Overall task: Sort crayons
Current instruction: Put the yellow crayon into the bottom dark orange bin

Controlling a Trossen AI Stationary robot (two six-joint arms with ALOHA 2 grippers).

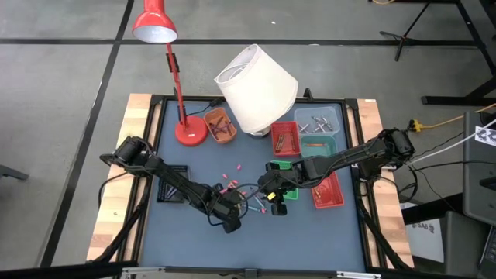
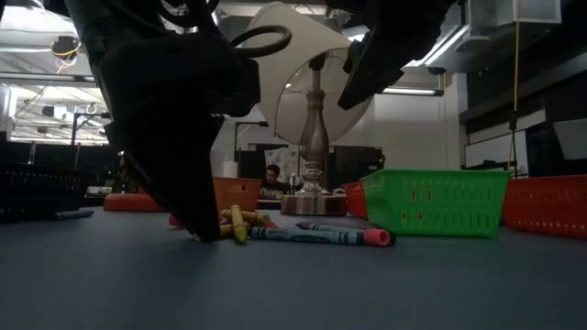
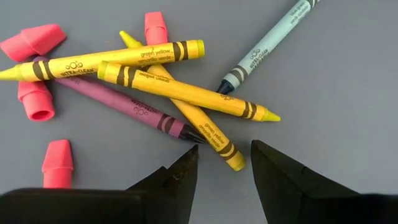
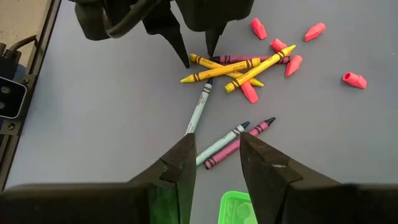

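Observation:
A heap of crayons (image 3: 168,87) lies on the blue-grey mat: three yellow ones, a purple one (image 3: 124,102) and a pale blue one (image 3: 267,43). It also shows in the high view (image 1: 249,198). My left gripper (image 3: 224,152) is open and low over the mat, its fingers on either side of one yellow crayon's end (image 3: 231,158); I see no touch. It also shows in the high view (image 1: 236,208). My right gripper (image 4: 214,143) is open and empty above two more crayons (image 4: 233,140), and shows in the high view (image 1: 267,194).
Pink eraser caps (image 3: 34,43) lie among the crayons. A green tray (image 2: 436,202) and a red tray (image 1: 329,190) stand to the right. More trays (image 1: 284,138), a white-shaded lamp (image 1: 256,77) and a red desk lamp (image 1: 190,130) stand at the back, and a black tray (image 1: 172,182) on the left.

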